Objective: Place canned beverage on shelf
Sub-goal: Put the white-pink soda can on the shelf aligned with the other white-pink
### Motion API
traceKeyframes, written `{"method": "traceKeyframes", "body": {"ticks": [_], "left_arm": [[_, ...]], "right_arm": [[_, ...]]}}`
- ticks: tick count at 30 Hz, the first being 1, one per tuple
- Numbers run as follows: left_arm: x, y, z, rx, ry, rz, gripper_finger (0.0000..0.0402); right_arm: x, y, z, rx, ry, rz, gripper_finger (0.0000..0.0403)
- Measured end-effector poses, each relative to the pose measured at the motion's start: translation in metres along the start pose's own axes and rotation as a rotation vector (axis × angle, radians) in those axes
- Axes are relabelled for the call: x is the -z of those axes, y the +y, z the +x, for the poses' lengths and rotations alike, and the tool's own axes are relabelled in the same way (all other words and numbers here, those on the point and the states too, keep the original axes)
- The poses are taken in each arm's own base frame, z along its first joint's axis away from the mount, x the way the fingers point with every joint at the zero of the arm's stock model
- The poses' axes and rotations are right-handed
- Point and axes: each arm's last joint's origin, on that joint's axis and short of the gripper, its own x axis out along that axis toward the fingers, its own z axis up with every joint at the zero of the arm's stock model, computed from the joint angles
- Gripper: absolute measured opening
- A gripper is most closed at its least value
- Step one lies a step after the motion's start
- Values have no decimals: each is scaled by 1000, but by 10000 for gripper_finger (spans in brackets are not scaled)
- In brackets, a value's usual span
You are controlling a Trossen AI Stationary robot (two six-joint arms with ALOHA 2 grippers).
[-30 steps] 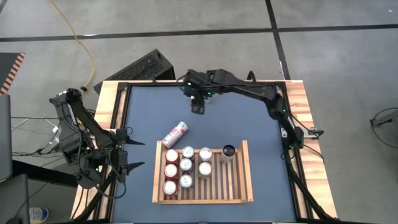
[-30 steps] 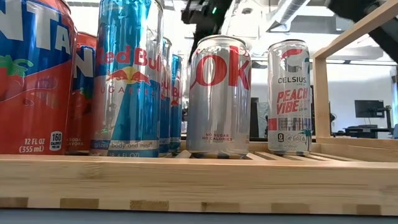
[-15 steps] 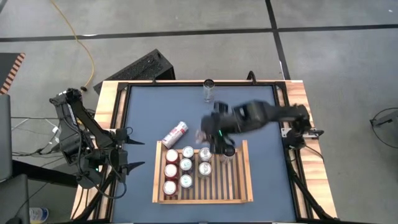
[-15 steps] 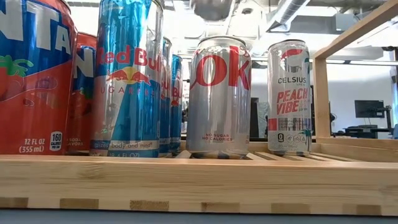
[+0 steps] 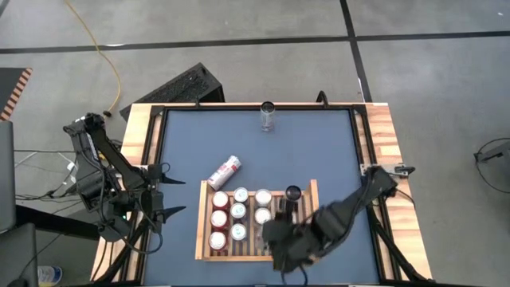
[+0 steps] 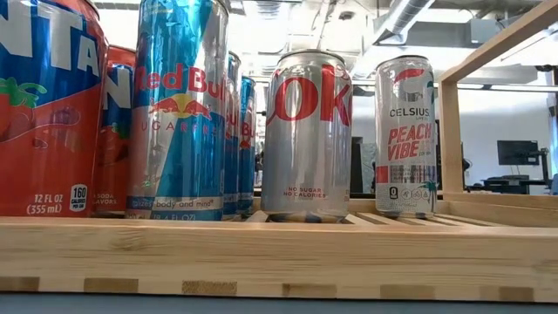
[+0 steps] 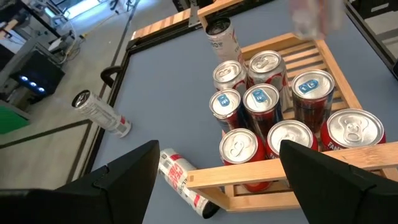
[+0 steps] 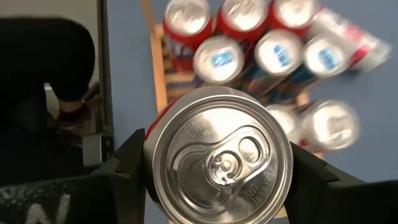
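The shelf (image 5: 202, 231) is a light-wood slatted tray on the blue tabletop, with several cans (image 5: 229, 217) standing in its left part and a dark can (image 5: 292, 194) at its far rim. My right gripper (image 5: 287, 241) hovers over the tray's near part, shut on a silver-topped, red-sided can (image 8: 221, 165). One can (image 5: 225, 171) lies on its side on the table left of the tray's far corner. Another can (image 5: 268, 116) stands at the table's far edge. My left gripper (image 5: 163, 194) waits open at the table's left edge. My right gripper pinches the can between its two fingers (image 8: 127, 165), one on each side of the wall (image 8: 152, 132) just below the top rim. The fingers come from above, slanting down. The can's top faces the wrist camera, and the can is lifted clear above the tray.
The tray's right half (image 7: 323, 53) shows bare slats. A wooden frame (image 5: 143, 135) edges the tabletop. The low view shows Fanta, Red Bull, Coke (image 6: 307, 135) and Celsius cans standing behind the tray's near rim (image 6: 279, 253).
My right gripper has swept from the table's far edge toward its near edge, crossing over the tray with the can in its fingers and rolling its wrist on the way. The can standing at the far edge came into view once the arm left.
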Motion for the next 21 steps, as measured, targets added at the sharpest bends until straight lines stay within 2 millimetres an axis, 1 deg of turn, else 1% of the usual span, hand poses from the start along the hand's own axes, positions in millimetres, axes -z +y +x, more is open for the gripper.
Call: {"method": "traceKeyframes", "body": {"ticks": [2,4,8,13,16,18,21], "left_arm": [[0,0,0,-6,-3,0,320],[0,0,0,-15,-8,-1,320],[0,0,0,-18,-11,-3,320],[-1,0,0,-19,-12,-5,320],[-1,0,0,-20,-13,-5,320],[-1,0,0,-20,-13,-5,320],[-1,0,0,-20,-12,-5,320]], "right_arm": [[7,13,14,4,28,7,235],[11,21,29,5,66,9,235],[16,28,58,11,134,2,235],[16,24,96,-4,238,5,235],[16,20,114,-7,287,-2,235],[15,17,124,0,302,-8,235],[16,16,127,15,301,-18,235]]}}
